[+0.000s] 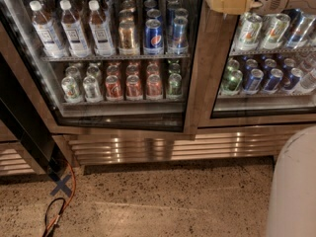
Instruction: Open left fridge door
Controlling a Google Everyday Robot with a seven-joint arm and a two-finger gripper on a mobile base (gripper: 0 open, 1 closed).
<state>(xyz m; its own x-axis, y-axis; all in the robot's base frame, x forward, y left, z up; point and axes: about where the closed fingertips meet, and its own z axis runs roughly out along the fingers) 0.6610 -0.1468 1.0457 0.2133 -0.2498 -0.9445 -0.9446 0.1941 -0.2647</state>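
Seemingly barely begun, the left fridge door (118,63) looks only slightly ajar, with the gripper (224,1) at its right frame, though I cannot tell how the jaws stand.

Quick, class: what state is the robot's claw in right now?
Claw: at the top, by the right frame of the left fridge door; open or closed cannot be told.

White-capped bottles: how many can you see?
3, side by side behind the left fridge door: left bottle, middle bottle, right bottle. More may hide behind. The pincer is by the door's right edge.
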